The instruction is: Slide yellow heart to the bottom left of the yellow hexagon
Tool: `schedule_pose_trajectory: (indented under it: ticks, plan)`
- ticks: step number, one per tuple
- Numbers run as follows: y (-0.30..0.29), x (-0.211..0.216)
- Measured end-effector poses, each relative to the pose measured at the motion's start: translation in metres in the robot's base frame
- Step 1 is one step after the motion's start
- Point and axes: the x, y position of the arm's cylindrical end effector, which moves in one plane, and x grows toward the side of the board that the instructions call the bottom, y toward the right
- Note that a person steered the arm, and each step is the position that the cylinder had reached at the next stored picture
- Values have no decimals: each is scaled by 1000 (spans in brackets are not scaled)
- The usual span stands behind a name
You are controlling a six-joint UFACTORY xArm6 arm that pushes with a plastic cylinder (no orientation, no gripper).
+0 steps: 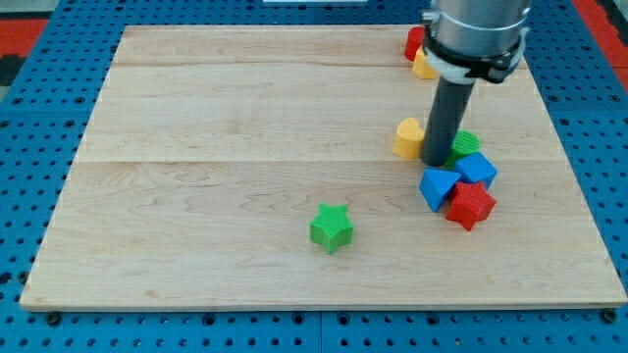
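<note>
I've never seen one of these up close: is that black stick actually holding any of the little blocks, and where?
Nothing is held. My tip is a bare rod that only pushes; it stands just right of the yellow heart, beside the green block.

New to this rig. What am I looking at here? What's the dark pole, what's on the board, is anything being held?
There is one picture, from a single camera looking down at an angle on a wooden board that lies on a blue pegboard.

The dark pole is the end of a robot arm. It has no gripper, so nothing is held; it only pushes blocks by sliding my tip along the board.

The blocks:
- yellow heart, just to the view's left of my tip, close or touching
- green block, partly hidden behind the rod on the view's right
- blue block, blue triangle-like block and red block, clustered just below my tip
- green star, alone near the view's bottom centre
- red block and yellow block at the view's top, partly hidden by the arm; the yellow one is presumably the hexagon.
</note>
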Motion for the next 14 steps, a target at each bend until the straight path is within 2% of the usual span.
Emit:
schedule_pose_trajectory:
  ticks: [1, 2, 3, 4, 6, 7, 8, 9, 12, 13, 14]
  plan:
    - [-1, -44]
    - [-31, -43]
    - [-58, -13]
    - [-102, -24]
    - [-101, -106]
    - [-139, -127]
    - [-85, -133]
    - [-93, -120]
    - [-92, -148]
    - [-93, -131]
    - [-56, -148]
